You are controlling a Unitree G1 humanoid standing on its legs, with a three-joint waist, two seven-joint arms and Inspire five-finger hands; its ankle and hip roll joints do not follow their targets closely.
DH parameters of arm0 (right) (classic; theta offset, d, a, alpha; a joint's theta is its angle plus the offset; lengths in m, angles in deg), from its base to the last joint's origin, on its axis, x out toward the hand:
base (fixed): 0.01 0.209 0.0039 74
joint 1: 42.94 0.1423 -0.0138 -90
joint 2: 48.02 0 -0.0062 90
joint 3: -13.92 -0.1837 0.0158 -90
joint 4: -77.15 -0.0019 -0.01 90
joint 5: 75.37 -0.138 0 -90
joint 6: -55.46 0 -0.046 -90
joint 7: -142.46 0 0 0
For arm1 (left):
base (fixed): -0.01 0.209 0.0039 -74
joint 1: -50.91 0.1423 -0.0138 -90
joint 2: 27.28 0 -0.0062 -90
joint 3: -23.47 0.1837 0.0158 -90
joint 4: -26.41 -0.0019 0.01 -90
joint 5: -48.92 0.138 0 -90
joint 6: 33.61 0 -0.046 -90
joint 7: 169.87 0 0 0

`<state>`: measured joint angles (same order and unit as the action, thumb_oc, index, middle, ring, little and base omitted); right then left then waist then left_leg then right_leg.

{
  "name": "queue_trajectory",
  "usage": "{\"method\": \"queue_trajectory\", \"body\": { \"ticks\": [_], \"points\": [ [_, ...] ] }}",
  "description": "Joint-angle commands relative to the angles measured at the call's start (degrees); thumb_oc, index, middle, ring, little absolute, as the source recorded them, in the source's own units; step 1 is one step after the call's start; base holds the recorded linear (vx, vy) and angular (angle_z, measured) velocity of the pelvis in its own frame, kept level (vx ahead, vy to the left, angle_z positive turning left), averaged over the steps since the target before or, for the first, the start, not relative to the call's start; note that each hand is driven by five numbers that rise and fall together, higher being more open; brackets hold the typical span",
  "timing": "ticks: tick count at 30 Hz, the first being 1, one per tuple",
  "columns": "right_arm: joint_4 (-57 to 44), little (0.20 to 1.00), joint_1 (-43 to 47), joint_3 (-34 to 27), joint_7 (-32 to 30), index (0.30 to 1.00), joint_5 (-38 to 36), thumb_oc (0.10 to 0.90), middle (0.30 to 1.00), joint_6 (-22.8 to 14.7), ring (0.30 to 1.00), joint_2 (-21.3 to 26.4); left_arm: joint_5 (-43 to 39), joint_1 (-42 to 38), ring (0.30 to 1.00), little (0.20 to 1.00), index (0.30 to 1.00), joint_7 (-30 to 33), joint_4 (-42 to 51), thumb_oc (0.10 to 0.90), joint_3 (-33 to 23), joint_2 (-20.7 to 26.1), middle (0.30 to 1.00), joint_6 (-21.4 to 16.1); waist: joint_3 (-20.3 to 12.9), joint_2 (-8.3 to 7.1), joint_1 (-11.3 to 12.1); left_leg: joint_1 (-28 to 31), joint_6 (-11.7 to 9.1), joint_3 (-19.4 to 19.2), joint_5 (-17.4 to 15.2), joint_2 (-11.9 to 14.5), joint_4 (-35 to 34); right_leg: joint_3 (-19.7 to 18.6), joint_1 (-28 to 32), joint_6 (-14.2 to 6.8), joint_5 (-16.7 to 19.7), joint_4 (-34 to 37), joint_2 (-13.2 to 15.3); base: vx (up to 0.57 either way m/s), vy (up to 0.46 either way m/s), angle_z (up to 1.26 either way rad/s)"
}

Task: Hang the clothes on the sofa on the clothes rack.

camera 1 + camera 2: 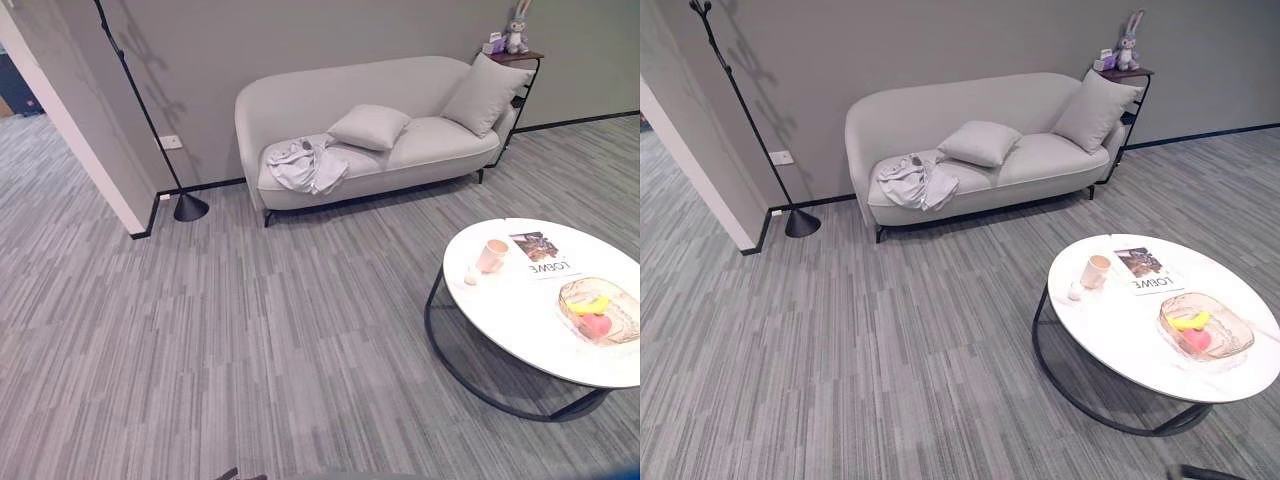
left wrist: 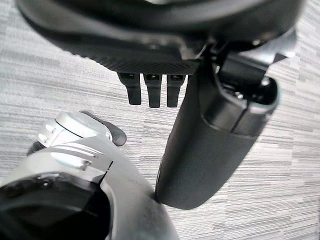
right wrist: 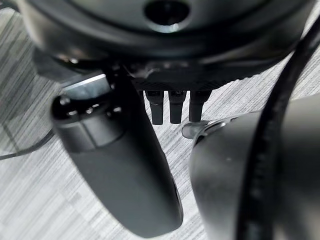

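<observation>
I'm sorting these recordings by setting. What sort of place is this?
Likely a lounge or living-room area: a light grey sofa with cushions against the wall, a round white coffee table, and a black standing clothes rack on grey carpet.

The sofa (image 1: 370, 130) stands at twelve o'clock against the wall. Clothes (image 1: 305, 163) lie on its left seat, a cushion (image 1: 369, 126) just right of them. The clothes rack (image 1: 150, 120) stands at eleven, the desk (image 1: 545, 300) at three, bearing a cup (image 1: 491, 255) and bowl (image 1: 600, 310).
</observation>
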<state>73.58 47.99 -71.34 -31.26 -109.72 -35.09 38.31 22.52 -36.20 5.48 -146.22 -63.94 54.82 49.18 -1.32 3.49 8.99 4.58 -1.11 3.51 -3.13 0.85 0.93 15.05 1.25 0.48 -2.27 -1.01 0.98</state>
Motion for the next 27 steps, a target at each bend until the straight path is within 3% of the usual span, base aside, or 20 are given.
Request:
{"method": "queue_trajectory", "body": {
  "ticks": [1,8,10,17,27],
  "points": [
    [3.06,0.900,1.25,1.51,0.99,0.900,3.09,0.800,0.900,-0.56,0.900,-1.60,2.58,0.26,0.900,0.900,0.900,-0.84,-2.83,0.800,1.45,-0.62,0.900,-1.03,0.25,-3.75,0.75,-2.02,0.69,2.35,3.81,-2.49,-5.93,-1.01,5.71,-5.88,2.65,6.01,5.43,0.00,-0.006,0.03],
    [2.28,0.900,3.26,4.14,0.27,0.900,6.27,0.800,0.900,-0.92,0.900,-1.74,3.80,-0.93,0.900,0.900,0.900,-1.82,0.95,0.800,6.46,-1.45,0.900,-1.65,0.25,-3.83,1.46,-1.39,0.67,3.27,3.63,-2.57,-5.93,-0.34,6.57,-5.89,2.46,6.01,5.68,0.00,-0.001,0.08],
    [1.78,0.900,3.69,6.62,0.05,0.900,10.48,0.800,0.900,-0.70,0.900,-1.87,6.01,-1.00,0.900,0.900,0.900,-2.48,1.01,0.800,8.76,-1.81,0.900,-1.46,0.27,-3.90,1.49,-1.02,0.74,3.49,3.46,-2.53,-5.93,-0.23,7.03,-5.90,2.43,6.01,5.75,0.00,0.000,0.02],
    [-0.11,0.900,3.43,11.00,-0.29,0.900,18.85,0.800,0.900,-0.36,0.900,-2.06,9.07,-1.33,0.900,0.900,0.900,-1.59,1.25,0.800,9.51,-1.37,0.900,-1.28,0.54,-3.99,1.44,-0.08,0.98,3.82,3.04,-2.71,-5.93,0.07,7.82,-5.96,2.51,6.01,6.20,0.00,0.004,0.00],
    [-1.00,0.900,3.22,12.51,0.13,0.900,20.77,0.800,0.900,-0.08,0.900,-2.27,11.31,-1.44,0.900,0.900,0.900,-0.99,1.60,0.800,11.05,-1.19,0.900,-1.53,1.78,-4.24,0.67,0.04,1.54,3.26,2.60,-3.40,-5.93,-0.81,7.54,-6.45,3.08,6.01,6.85,0.00,0.027,-0.01]
  ]
}}
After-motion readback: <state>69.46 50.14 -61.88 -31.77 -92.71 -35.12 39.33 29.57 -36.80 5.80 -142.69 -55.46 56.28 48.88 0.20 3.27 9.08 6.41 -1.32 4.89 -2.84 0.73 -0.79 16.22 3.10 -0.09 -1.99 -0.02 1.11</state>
